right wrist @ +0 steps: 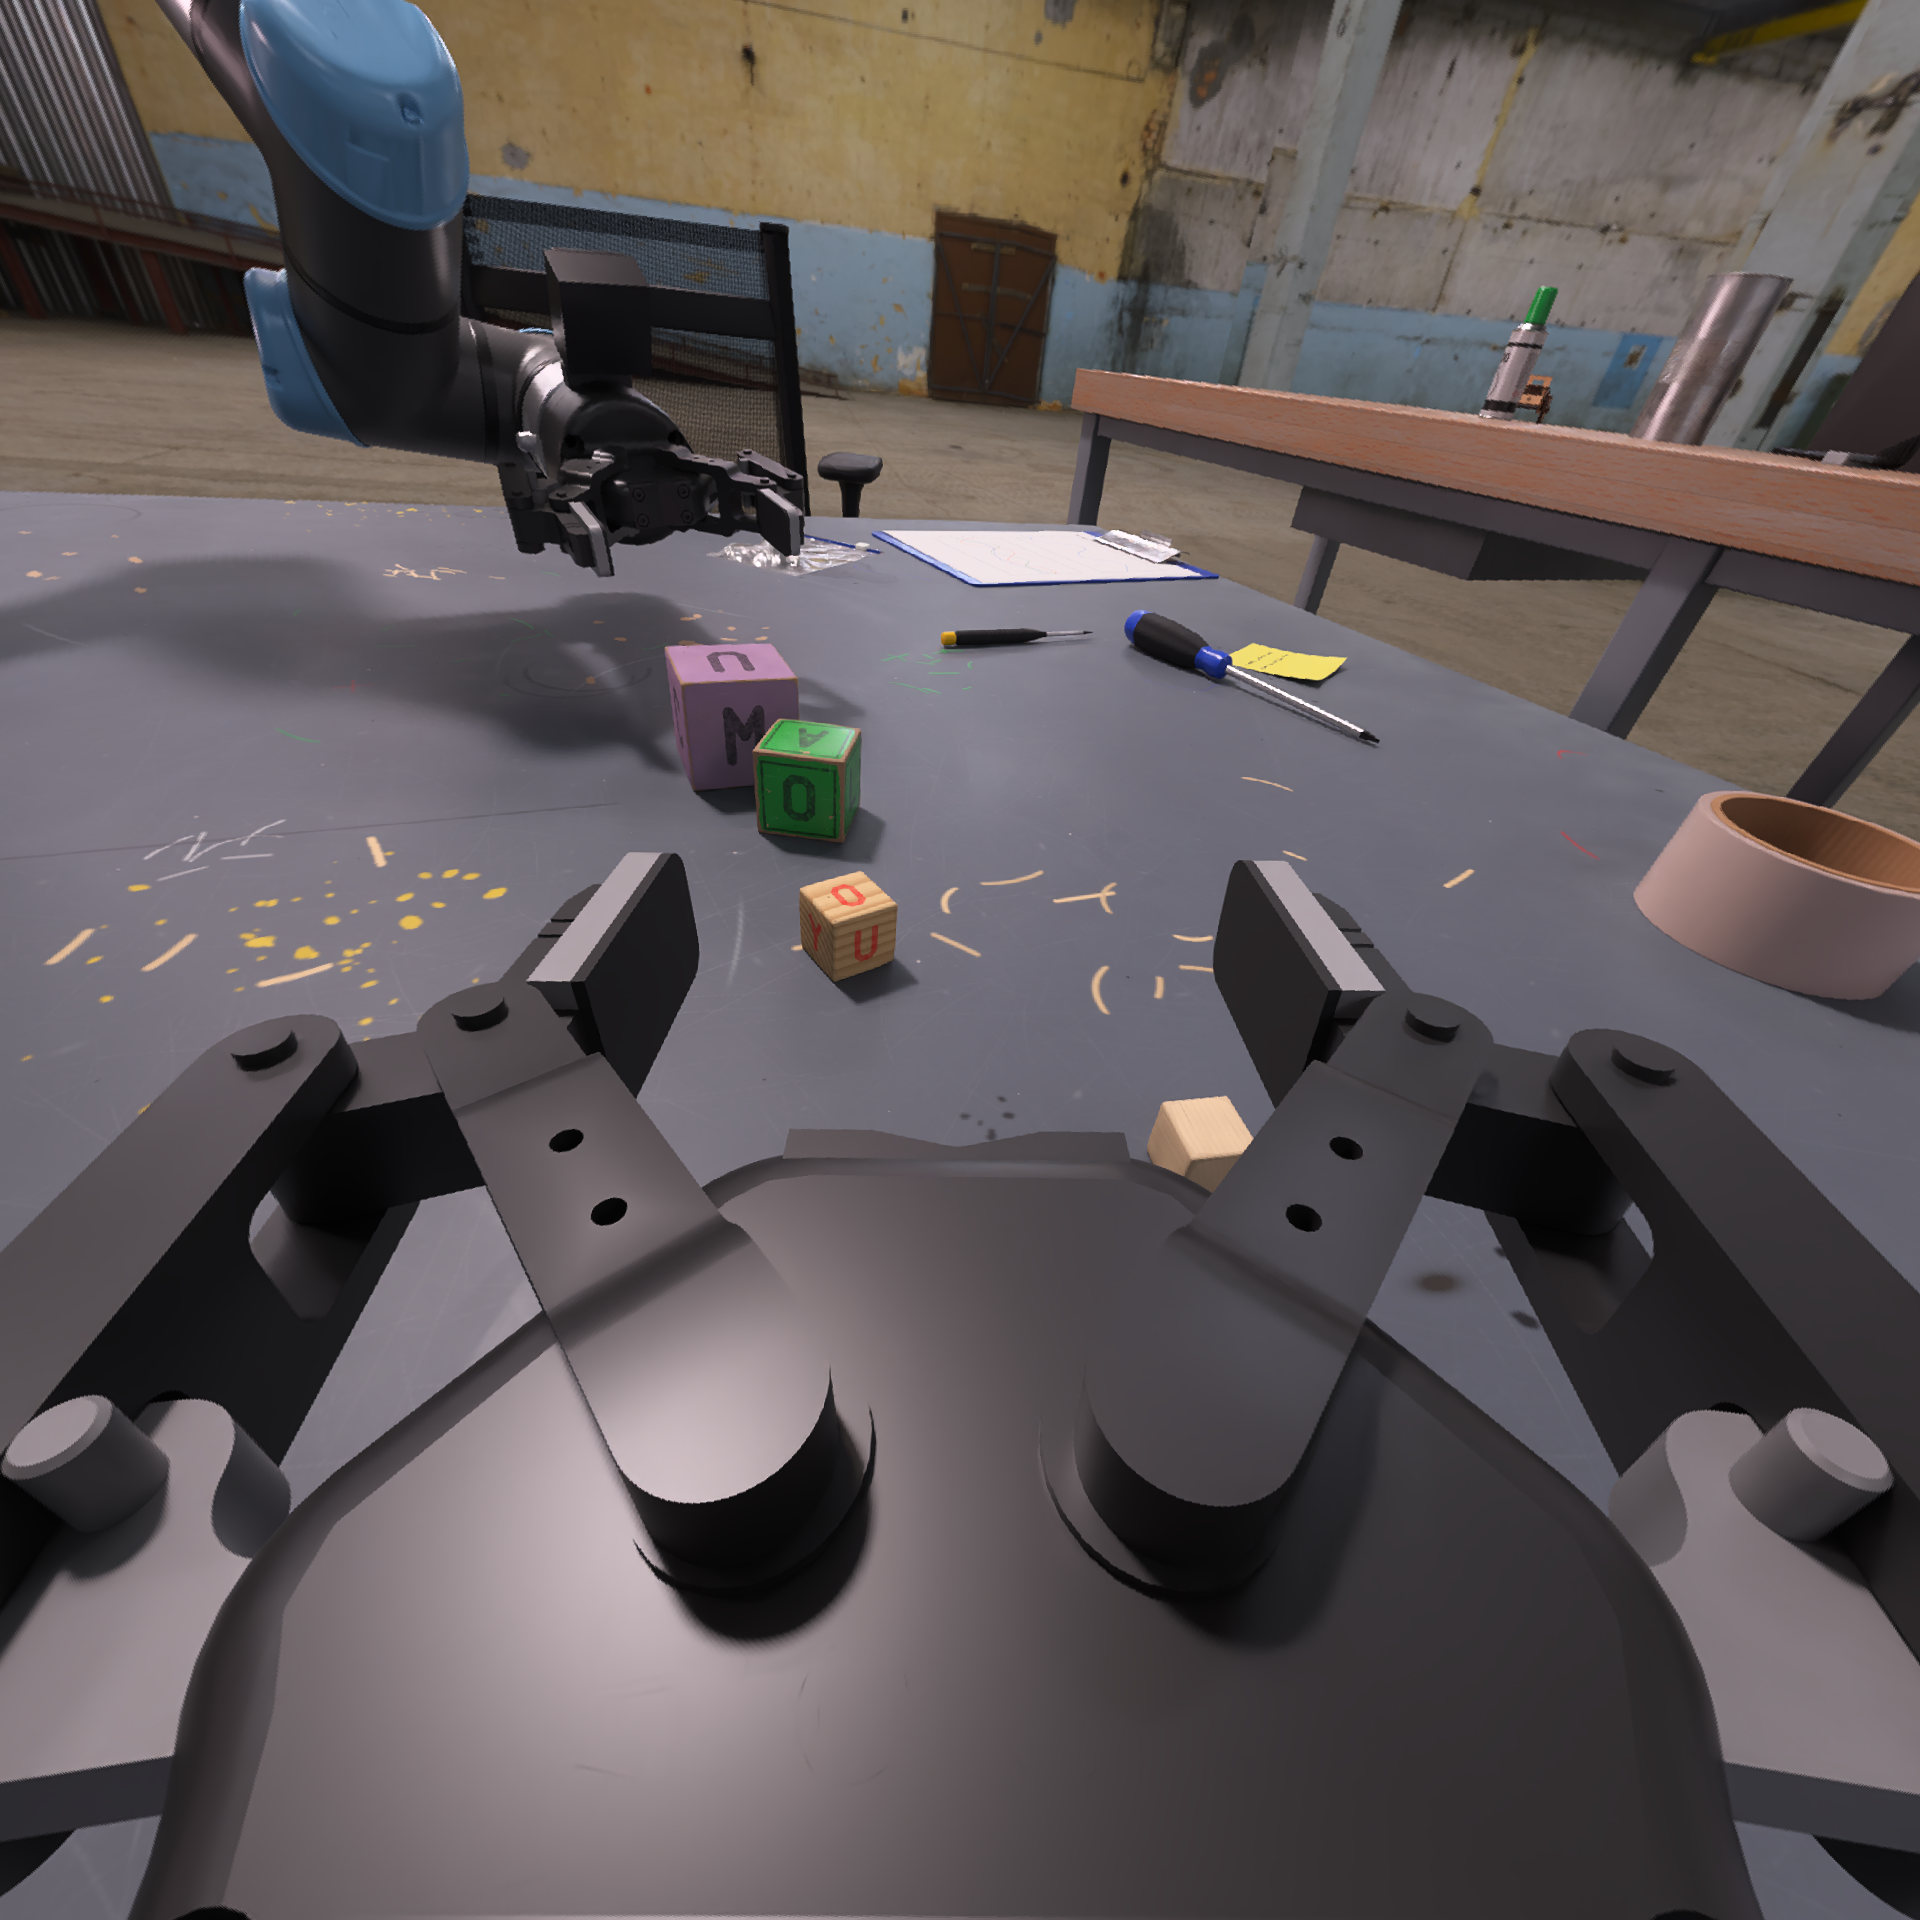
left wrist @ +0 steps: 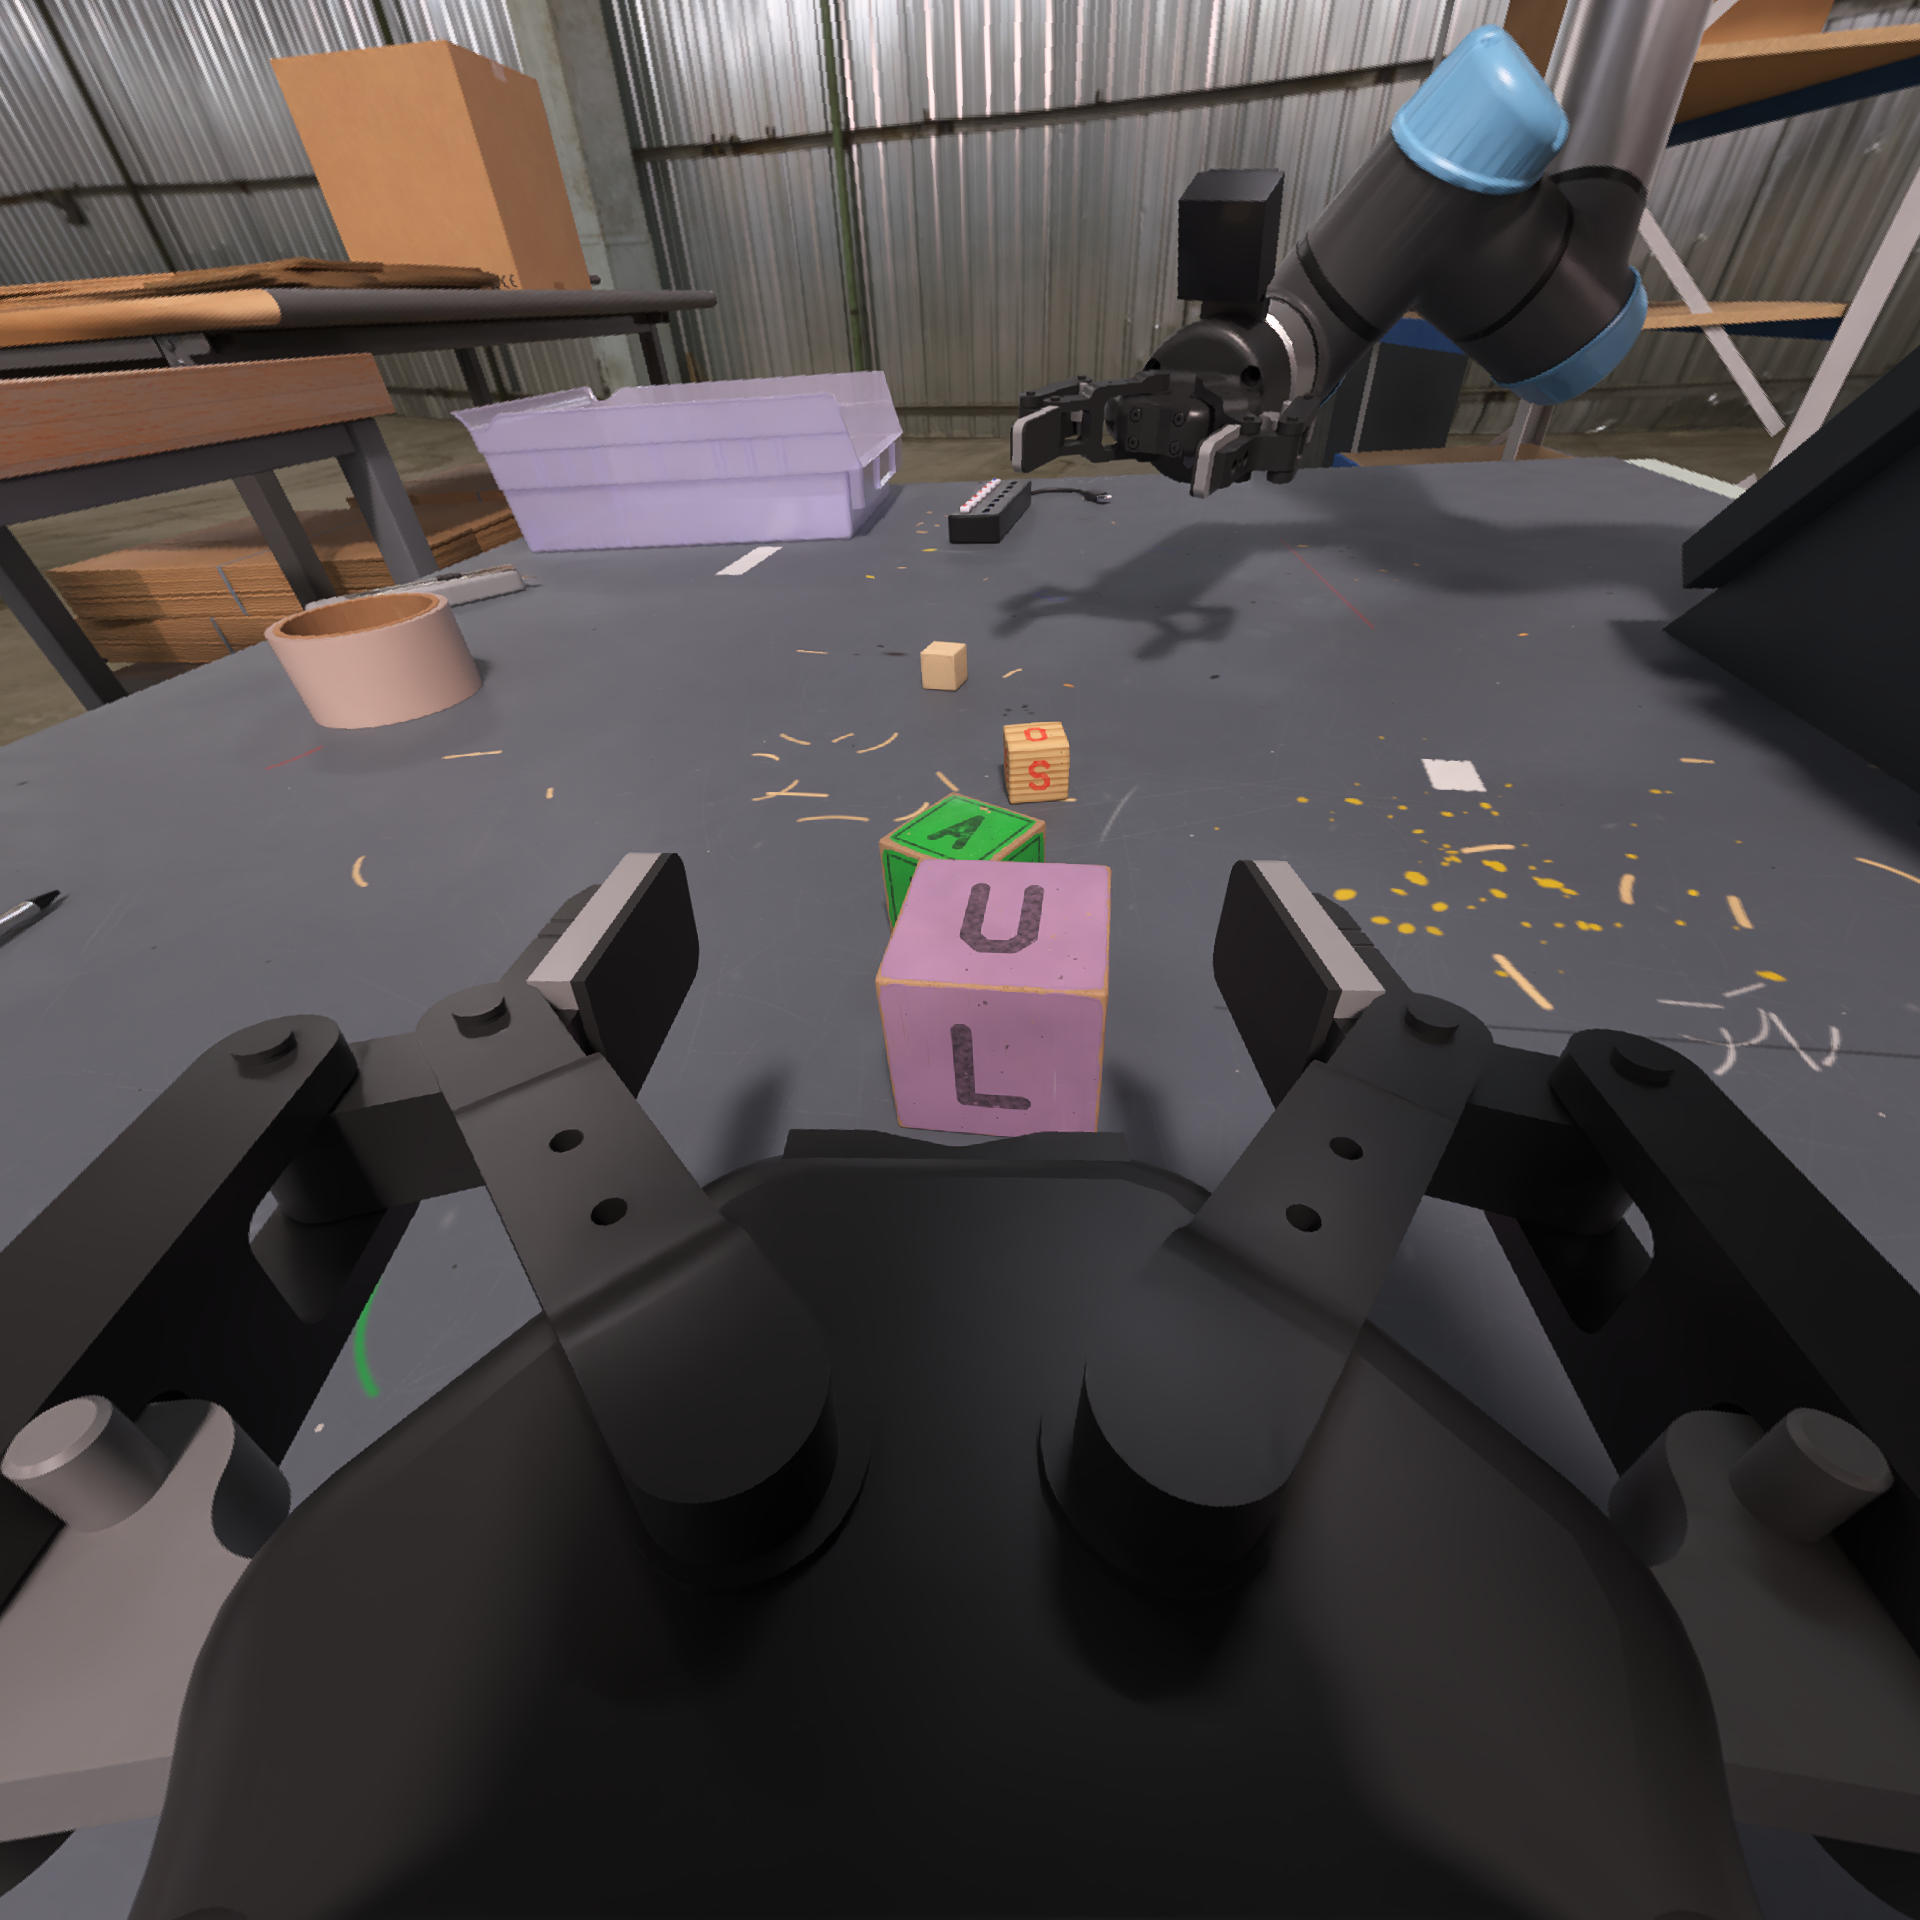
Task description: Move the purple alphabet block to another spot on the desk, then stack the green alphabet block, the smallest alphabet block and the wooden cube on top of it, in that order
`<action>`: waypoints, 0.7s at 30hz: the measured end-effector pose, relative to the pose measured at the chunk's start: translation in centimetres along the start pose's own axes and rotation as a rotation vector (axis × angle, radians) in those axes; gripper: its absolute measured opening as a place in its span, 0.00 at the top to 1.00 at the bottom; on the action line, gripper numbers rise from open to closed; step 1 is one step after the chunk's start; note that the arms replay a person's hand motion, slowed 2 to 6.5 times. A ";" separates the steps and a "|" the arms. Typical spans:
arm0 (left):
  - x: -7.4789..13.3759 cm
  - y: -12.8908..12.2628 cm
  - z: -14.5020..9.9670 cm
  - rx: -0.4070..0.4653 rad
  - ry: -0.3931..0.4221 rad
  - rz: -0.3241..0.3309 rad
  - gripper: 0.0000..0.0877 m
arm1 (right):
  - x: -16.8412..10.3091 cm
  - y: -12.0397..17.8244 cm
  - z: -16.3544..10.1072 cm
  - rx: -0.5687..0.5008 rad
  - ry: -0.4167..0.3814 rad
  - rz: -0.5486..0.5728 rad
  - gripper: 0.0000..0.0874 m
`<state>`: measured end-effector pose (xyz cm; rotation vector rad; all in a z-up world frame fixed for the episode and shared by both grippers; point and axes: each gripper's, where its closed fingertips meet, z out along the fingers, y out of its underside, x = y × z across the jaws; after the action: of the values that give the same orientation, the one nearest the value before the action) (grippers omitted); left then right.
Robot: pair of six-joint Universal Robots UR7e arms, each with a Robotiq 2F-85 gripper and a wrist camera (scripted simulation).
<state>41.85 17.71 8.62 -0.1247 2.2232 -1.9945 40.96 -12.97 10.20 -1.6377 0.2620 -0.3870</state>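
The left gripper (left wrist: pixel 956 940) hangs spread wide and empty, just short of the purple block (left wrist: pixel 992 997) on the desk (left wrist: pixel 520 935). The green block (left wrist: pixel 961 836) sits just behind the purple block, the small wooden letter block (left wrist: pixel 1036 764) and plain wooden cube (left wrist: pixel 943 665) farther beyond. The right gripper (right wrist: pixel 956 940) is also spread, empty

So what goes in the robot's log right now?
left gripper: open, near purple block | right gripper: open | blocks unstacked

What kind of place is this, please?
Probably a warehouse or workshop: corrugated metal walls, a cardboard box on a side table, and a scuffed grey desk with a screwdriver.
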 end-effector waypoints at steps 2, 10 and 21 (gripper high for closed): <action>0.0 0.0 0.0 0.003 -0.001 0.000 0.03 | 0.0 0.0 0.0 0.000 0.000 0.000 0.02; 0.0 0.0 0.0 0.002 0.001 -0.001 0.03 | 0.0 0.0 0.0 0.000 -0.002 -0.001 0.02; 0.2 0.2 0.1 -0.016 0.013 -0.014 0.03 | -0.1 0.0 0.0 -0.001 -0.005 -0.006 0.02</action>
<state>41.71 17.63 8.39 -0.1295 2.2527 -1.9903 40.85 -12.92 10.17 -1.6408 0.2533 -0.3877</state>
